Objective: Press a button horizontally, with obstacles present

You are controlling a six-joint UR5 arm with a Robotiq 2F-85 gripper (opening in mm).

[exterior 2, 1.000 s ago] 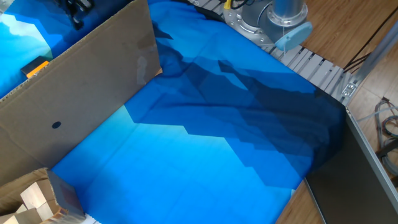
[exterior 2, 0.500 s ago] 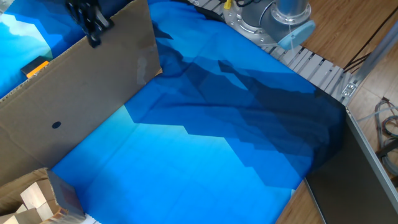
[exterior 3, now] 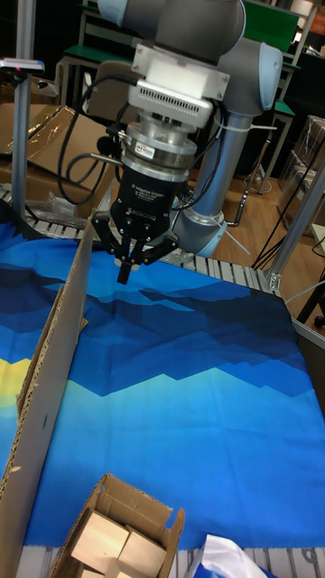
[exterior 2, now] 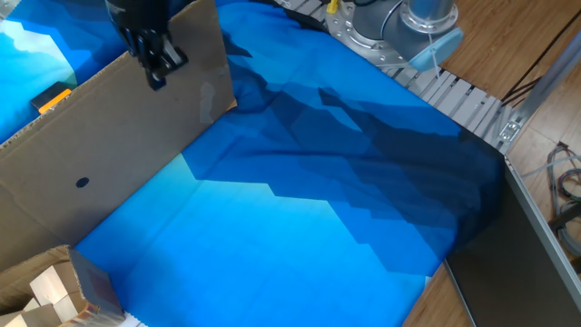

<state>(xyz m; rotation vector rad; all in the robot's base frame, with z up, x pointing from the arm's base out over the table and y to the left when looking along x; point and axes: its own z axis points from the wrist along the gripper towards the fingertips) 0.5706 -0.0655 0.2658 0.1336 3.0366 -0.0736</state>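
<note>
The button (exterior 2: 53,98) is a small orange-yellow block with a black part, lying on the blue cloth behind the cardboard's top edge at the far left. It does not show in the tall fixed view. The obstacle is a large brown cardboard sheet (exterior 2: 118,150) standing on edge, seen edge-on in the tall fixed view (exterior 3: 52,384). It has one tiny dark hole (exterior 2: 83,181). My gripper (exterior 2: 157,80) hangs in front of the sheet's upper right part, off the cloth, to the right of the button. In the tall fixed view the gripper (exterior 3: 126,271) points down with its fingertips touching, holding nothing.
An open cardboard box of pale wooden blocks (exterior 2: 45,292) sits at the lower left, also seen low in the tall fixed view (exterior 3: 117,537). The arm's base (exterior 2: 399,32) and a ribbed metal rail (exterior 2: 463,95) border the blue cloth (exterior 2: 309,209). A dark bin (exterior 2: 531,272) stands at the right.
The gripper has come in from the top edge, moving down and to the right across the cardboard's top edge. The cardboard and button have not moved.
</note>
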